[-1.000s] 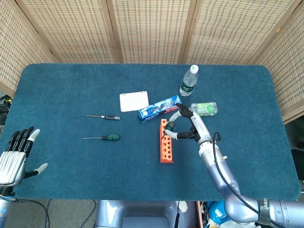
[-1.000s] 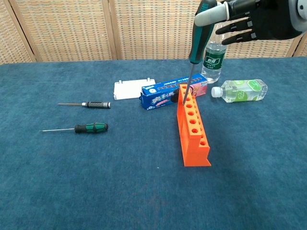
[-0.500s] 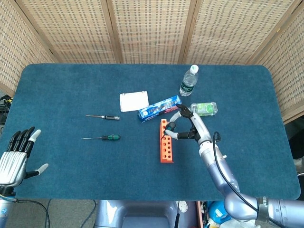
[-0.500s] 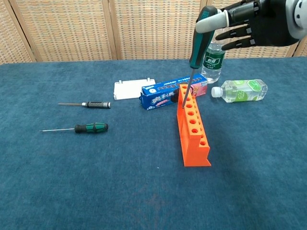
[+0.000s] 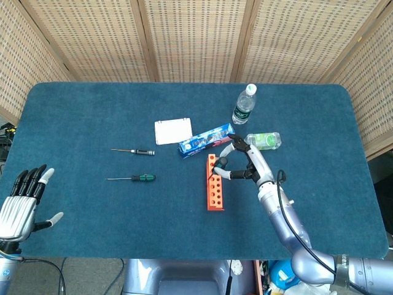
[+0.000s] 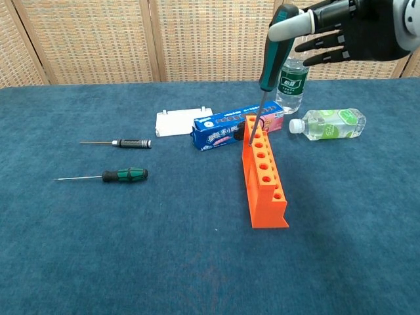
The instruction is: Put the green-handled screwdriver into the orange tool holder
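I had the green-handled screwdriver (image 6: 272,49) pinched by its handle top in my right hand (image 6: 348,33), shaft tilted, tip at the left edge of the orange tool holder (image 6: 264,174). It looked light and rigid, though that narrow pinch seemed liable to slip. Well left of the holder, my left hand (image 5: 21,206) hung spread, holding nothing.

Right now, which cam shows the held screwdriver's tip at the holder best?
Chest view: the screwdriver in the right hand shows its whole shaft, tip at the left edge of the orange tool holder. Head view looks down; the hand mostly hides it.
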### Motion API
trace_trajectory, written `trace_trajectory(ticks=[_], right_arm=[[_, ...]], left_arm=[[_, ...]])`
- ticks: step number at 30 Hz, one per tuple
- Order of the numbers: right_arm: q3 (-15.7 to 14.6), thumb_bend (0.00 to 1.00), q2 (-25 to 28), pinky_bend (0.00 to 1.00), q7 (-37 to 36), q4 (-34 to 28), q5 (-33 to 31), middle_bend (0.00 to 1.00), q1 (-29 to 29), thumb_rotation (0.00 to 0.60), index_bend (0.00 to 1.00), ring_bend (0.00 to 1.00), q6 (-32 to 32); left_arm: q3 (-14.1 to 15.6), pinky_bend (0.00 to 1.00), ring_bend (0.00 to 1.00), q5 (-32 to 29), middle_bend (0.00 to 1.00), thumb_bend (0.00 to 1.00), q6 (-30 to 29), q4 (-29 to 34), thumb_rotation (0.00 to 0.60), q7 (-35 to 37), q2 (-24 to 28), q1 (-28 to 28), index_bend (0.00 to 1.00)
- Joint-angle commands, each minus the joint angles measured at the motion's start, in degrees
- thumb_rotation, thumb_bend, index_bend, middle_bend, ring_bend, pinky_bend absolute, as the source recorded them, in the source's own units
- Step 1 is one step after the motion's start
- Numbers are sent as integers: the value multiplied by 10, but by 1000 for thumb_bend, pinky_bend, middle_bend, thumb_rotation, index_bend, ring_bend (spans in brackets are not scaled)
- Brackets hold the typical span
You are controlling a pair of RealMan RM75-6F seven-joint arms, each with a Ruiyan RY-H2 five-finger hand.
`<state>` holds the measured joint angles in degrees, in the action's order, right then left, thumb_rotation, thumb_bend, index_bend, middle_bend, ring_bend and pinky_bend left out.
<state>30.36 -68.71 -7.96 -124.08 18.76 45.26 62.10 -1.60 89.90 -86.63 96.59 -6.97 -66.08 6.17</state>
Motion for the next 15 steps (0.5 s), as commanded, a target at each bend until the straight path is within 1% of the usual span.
trace_trajectory(ticks=[1, 6, 11, 15], right_arm=[[3, 204, 4, 0, 2, -6, 0, 78, 1, 600, 729, 0, 5], [12, 204, 10, 0, 5, -13, -17, 79, 8, 600, 729, 0, 4], [7, 204, 8, 0, 18, -12, -29, 80, 17, 600, 729, 0, 10], [4, 204, 5, 0, 18, -12, -26, 79, 16, 600, 729, 0, 18]], left_arm=[[0, 0, 0, 0, 0, 0, -1, 0, 600, 2, 1, -1, 0], [-3, 0, 0, -6, 0, 0, -5, 5, 600, 14, 7, -3, 0], [-4, 0, 0, -7, 0, 0, -6, 2, 600, 25, 12, -4, 0], [-3, 0, 0, -1, 0, 0, -6, 1, 600, 24, 11, -3, 0]])
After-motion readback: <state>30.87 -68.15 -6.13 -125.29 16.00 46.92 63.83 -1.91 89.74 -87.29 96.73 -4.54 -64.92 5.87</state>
